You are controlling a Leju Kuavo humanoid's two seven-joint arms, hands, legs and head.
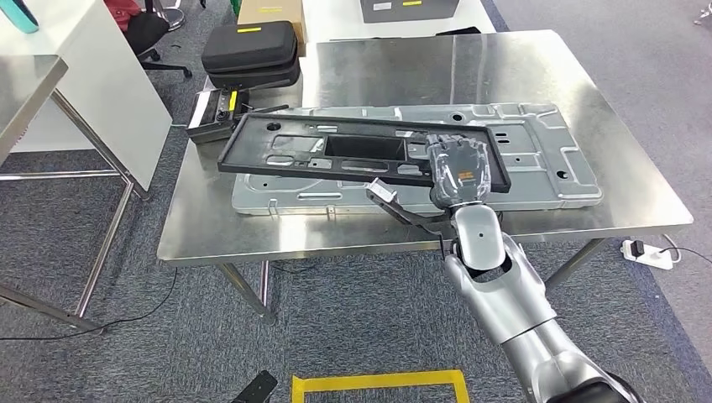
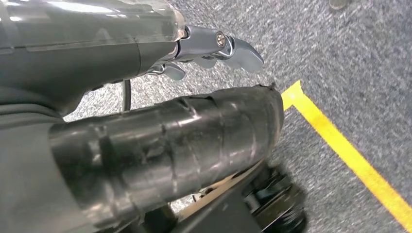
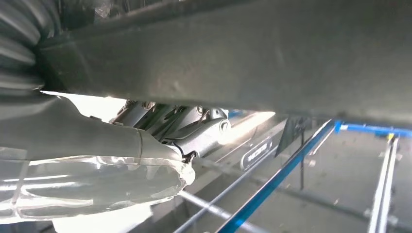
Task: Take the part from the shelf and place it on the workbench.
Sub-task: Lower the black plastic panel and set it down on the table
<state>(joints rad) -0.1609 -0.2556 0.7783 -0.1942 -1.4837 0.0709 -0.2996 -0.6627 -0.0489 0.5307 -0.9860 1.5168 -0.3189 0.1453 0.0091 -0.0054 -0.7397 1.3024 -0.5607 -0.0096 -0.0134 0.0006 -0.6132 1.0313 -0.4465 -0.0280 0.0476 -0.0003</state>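
The part is a long black plastic frame (image 1: 277,154) with rectangular cut-outs. My right hand (image 1: 458,168) grips it at its right end and holds it tilted just above the steel workbench (image 1: 588,92), over a large silver sheet-metal panel (image 1: 537,168) that lies flat there. In the right wrist view the frame's dark edge (image 3: 218,58) runs across the hand, with the fingers (image 3: 194,131) curled under it. My left hand (image 2: 194,82) hangs over grey carpet with nothing in it, and its fingers (image 2: 218,46) stand apart from the thumb.
A black hard case (image 1: 250,52) and a small black device (image 1: 214,113) sit at the workbench's far left corner. A second steel table (image 1: 25,88) stands to the left. A power strip (image 1: 646,252) lies on the carpet at the right, and yellow floor tape (image 1: 378,382) lies near me.
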